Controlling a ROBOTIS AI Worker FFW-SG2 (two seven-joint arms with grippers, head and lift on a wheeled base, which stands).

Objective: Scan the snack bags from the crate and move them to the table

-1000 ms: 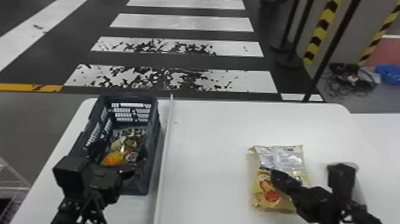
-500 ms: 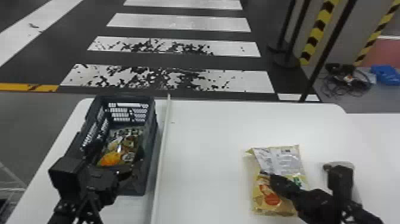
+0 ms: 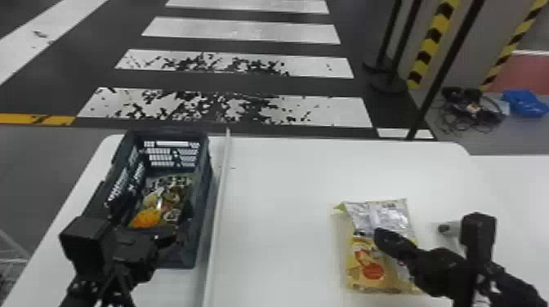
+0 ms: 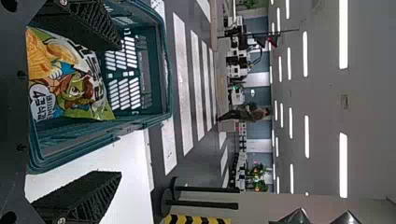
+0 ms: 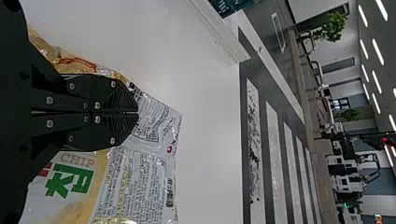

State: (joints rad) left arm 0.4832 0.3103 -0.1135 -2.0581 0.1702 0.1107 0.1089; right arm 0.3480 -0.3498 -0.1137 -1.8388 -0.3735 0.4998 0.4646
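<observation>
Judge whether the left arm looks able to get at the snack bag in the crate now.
Likely yes: the left end effector is open and the crate lidless, though its wall between the fingers may interfere.

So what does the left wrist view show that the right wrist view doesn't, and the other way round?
Left wrist view: the crated snack bag and the left gripper, fingers open.

Right wrist view: the tabletop snack bag and the right gripper, fingers shut above it.

Both: the crate, white table and floor stripes.
</observation>
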